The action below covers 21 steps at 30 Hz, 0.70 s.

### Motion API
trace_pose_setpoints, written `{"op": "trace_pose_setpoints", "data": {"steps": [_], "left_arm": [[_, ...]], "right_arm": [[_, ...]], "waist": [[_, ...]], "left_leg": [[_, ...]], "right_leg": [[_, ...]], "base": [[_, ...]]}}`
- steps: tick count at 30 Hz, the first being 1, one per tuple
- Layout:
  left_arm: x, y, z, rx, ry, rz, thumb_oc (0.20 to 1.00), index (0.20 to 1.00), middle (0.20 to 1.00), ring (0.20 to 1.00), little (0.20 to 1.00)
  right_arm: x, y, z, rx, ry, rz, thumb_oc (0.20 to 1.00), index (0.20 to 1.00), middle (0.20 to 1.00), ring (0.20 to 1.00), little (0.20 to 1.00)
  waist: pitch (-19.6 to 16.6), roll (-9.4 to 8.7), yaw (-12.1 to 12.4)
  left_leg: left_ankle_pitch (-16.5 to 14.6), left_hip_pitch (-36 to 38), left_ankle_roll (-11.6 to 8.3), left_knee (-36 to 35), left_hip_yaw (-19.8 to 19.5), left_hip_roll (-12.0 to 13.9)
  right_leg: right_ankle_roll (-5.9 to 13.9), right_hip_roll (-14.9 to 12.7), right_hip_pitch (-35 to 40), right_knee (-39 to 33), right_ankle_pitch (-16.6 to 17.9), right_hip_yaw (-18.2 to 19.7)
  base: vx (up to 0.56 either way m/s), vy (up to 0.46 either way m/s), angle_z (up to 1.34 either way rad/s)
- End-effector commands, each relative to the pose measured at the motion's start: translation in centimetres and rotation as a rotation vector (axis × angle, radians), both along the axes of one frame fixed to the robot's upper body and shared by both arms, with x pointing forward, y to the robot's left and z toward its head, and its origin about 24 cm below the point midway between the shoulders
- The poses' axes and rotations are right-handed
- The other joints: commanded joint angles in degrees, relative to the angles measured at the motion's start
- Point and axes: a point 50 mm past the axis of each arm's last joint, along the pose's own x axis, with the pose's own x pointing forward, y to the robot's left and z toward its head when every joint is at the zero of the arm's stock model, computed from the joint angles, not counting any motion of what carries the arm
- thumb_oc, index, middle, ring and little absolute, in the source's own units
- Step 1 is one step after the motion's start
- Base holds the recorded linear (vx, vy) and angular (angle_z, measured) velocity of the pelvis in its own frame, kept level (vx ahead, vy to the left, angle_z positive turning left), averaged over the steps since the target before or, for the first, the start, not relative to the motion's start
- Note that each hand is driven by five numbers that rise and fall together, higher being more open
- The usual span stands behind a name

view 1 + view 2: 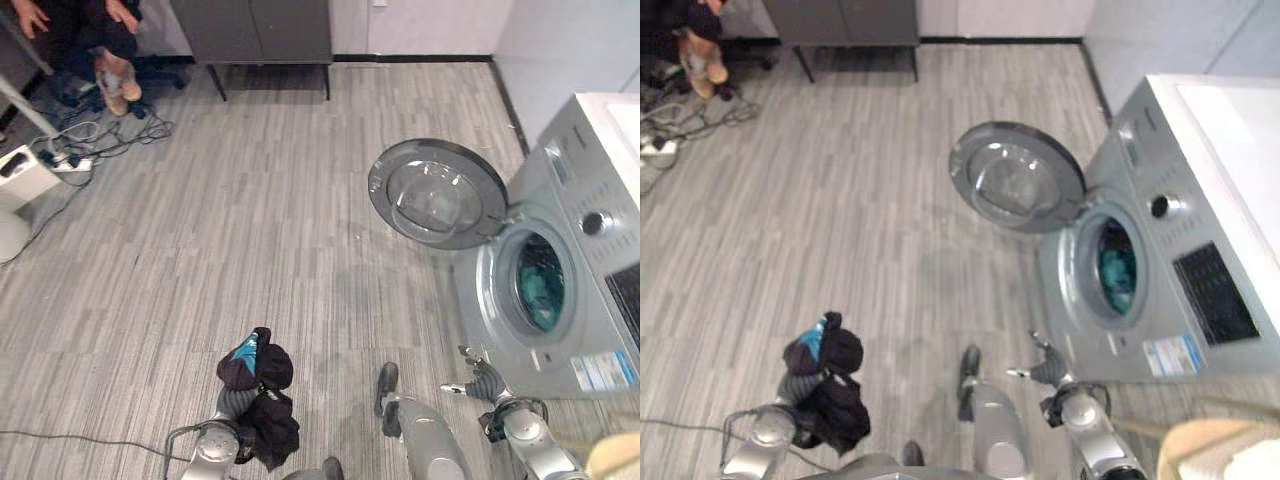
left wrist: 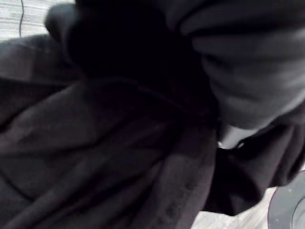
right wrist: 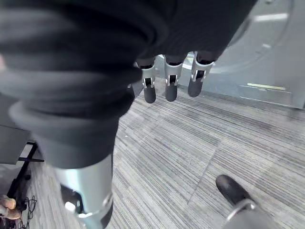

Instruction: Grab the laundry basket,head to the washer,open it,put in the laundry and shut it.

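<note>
Bunched dark clothing with a teal patch (image 1: 257, 385) is hanging from my left hand (image 1: 237, 403), fingers closed on it. My right hand (image 3: 171, 78) is hovering empty, fingers relaxed. Silver front-loading washer (image 1: 570, 270) is standing with its round door (image 1: 438, 193) open; I should carry the bundle straight into the drum, clear of the door.

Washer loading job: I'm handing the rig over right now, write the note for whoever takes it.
Left hand: low at the robot's left, shut on a bundle of dark laundry with a teal patch, held above the floor.
Right hand: empty, fingers relaxed, near the washer's lower front.
Washer: at the robot's right, door swung wide open, something teal already in the drum.
Laundry basket: a tan rim at the lower right corner.
Done: washer reached and opened, some laundry in.
Left: put the held bundle into the drum, then shut the door.
</note>
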Motion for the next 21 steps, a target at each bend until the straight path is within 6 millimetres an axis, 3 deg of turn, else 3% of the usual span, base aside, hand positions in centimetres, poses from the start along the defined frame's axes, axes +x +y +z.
{"op": "trace_pose_setpoints", "data": {"steps": [1,4,7,8,9,10,11,14,15,18,21], "left_arm": [[2.4,-0.3,2.3,0.029,-0.137,-0.092,0.2,0.2,0.2,0.2,0.2],[2.6,-0.6,2.3,0.024,-0.139,-0.105,0.2,0.2,0.2,0.2,0.2],[2.7,-1.2,2.3,0.02,-0.144,-0.13,0.2,0.2,0.2,0.2,0.2],[2.6,-1.3,2.3,0.019,-0.142,-0.141,0.2,0.2,0.2,0.2,0.2],[2.7,-1.3,2.3,0.024,-0.141,-0.153,0.2,0.2,0.2,0.2,0.2],[2.7,-1.3,2.4,0.025,-0.142,-0.155,0.2,0.2,0.2,0.2,0.2],[2.7,-1.3,2.4,0.025,-0.143,-0.155,0.2,0.2,0.2,0.2,0.2],[2.7,-1.3,2.5,0.029,-0.145,-0.167,0.2,0.2,0.2,0.2,0.2],[2.6,-1.2,2.5,0.024,-0.14,-0.172,0.2,0.2,0.2,0.2,0.2],[2.6,-1.4,2.3,0.025,-0.127,-0.195,0.2,0.2,0.2,0.2,0.2],[3.3,-1.4,2.8,0.063,-0.142,-0.242,0.2,0.2,0.2,0.2,0.2]], "right_arm": [[0.3,-1.2,1.4,-0.009,-0.073,-0.01,1.0,1.0,1.0,1.0,1.0],[0.3,-1.6,1.3,-0.019,-0.067,-0.018,1.0,1.0,1.0,1.0,1.0],[0.2,-2.2,1.2,-0.033,-0.058,-0.043,1.0,1.0,1.0,1.0,1.0],[0.0,-2.5,1.1,-0.043,-0.052,-0.044,1.0,1.0,1.0,1.0,1.0],[-0.1,-2.4,0.8,-0.049,-0.038,-0.042,1.0,1.0,1.0,1.0,1.0],[-0.1,-2.5,0.7,-0.053,-0.035,-0.042,1.0,1.0,1.0,1.0,1.0],[-0.1,-2.5,0.7,-0.052,-0.035,-0.042,1.0,1.0,1.0,1.0,1.0],[0.0,-2.6,0.4,-0.061,-0.017,-0.042,1.0,1.0,1.0,1.0,1.0],[0.1,-2.5,0.3,-0.058,-0.013,-0.034,1.0,1.0,1.0,1.0,1.0],[-0.3,-2.4,-0.1,-0.061,0.01,-0.031,1.0,1.0,1.0,1.0,1.0],[0.0,-1.9,-0.2,-0.052,0.015,-0.013,1.0,1.0,1.0,1.0,1.0]], "waist": [[-2.2,-1.94,-1.9],[-2.1,-2.25,-1.7],[-1.7,-3.13,-0.9],[-1.4,-2.9,-0.3],[-0.8,-2.75,0.7],[-0.5,-2.68,1.1],[-0.6,-2.67,1.1],[-0.2,-2.39,1.9],[-0.4,-2.24,2.3],[-1.2,-2.21,1.9],[-1.7,-2.77,0.7]], "left_leg": [[2.2,-10.7,-3.21,17.7,2.2,3.5],[2.9,-12.6,-2.91,18.9,2.6,4.1],[0.4,-18.2,-1.18,14.2,0.0,3.0],[3.2,-19.2,-1.81,8.3,-3.0,2.5],[8.0,-21.7,-2.73,2.9,-8.4,1.9],[9.6,-22.5,-2.9,1.3,-10.9,1.9],[9.8,-22.6,-2.91,1.1,-10.9,1.9],[12.8,-25.8,-3.12,-1.3,-18.0,0.7],[12.0,-25.0,-2.91,-1.1,-19.3,-0.1],[11.4,-23.9,-2.27,-0.1,-16.9,0.3],[9.4,-22.8,-1.02,1.4,-11.9,0.7]], "right_leg": [[7.57,-0.3,10.8,-7.9,-6.6,4.4],[7.03,-0.1,12.0,-8.8,-7.1,5.3],[7.3,0.5,15.4,-11.0,-8.1,9.3],[7.36,1.6,16.1,-10.8,-8.7,11.4],[7.26,3.4,17.3,-9.5,-9.9,15.1],[7.08,4.1,17.8,-8.9,-10.4,16.7],[7.07,4.1,17.6,-8.9,-10.3,16.7],[6.63,6.4,18.8,-7.0,-11.6,22.9],[6.84,7.1,19.8,-5.5,-13.2,26.9],[7.41,6.3,20.2,-4.0,-13.6,29.2],[8.73,5.0,18.5,-1.3,-13.1,31.9]], "base": [[0.21,-0.176,-0.08],[0.12,-0.071,-0.59],[0.25,-0.017,-1.05],[0.42,0.041,-1.27],[0.41,0.043,-1.38],[0.28,0.019,-1.85],[0.17,0.021,-1.67],[0.29,0.097,-1.19],[0.44,0.215,-1.38],[0.24,0.161,-1.44],[0.2,0.2,-1.17]]}}
